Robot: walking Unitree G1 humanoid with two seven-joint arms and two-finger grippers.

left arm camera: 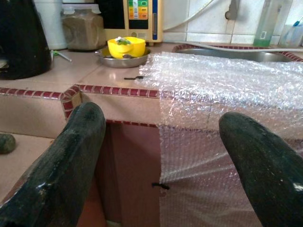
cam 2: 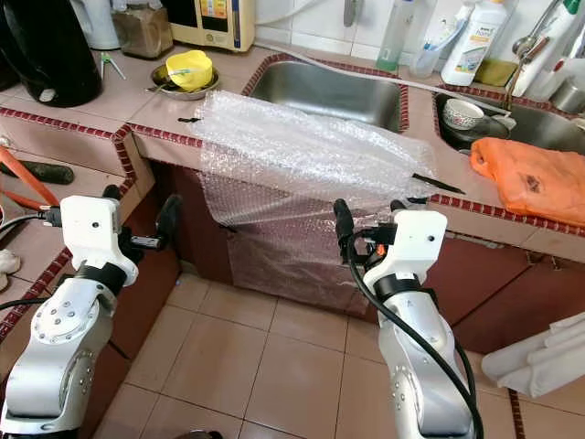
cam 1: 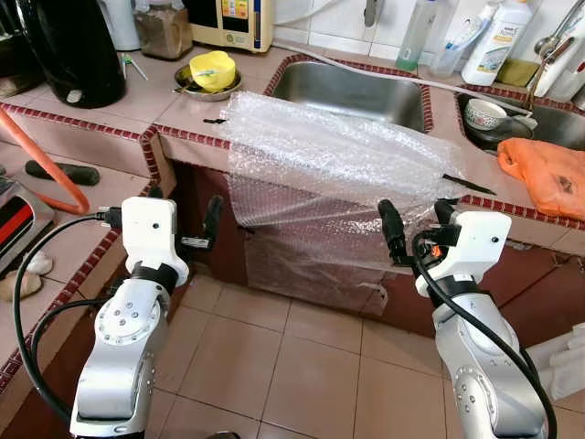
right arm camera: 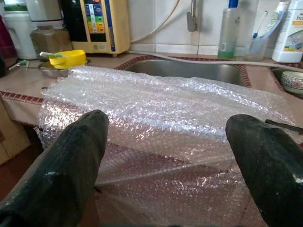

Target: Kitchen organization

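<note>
Bubble wrap (cam 1: 320, 155), draped over the table (cam 1: 183, 114) edge before the sink (cam 1: 352, 91), looks light, floppy and slippery, best pinched at its hanging edge by the left gripper (cam 1: 183, 219) and right gripper (cam 1: 419, 229), fingers spread wide, empty.

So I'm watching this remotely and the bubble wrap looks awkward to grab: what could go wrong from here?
The bubble wrap drapes over the counter edge beside the sink, so a one-sided pull could slide it to the floor. Both the left gripper and right gripper are open in front of the counter; their fingers may snag the hanging sheet. Dragging it leftward might also knock the yellow bowl.
</note>
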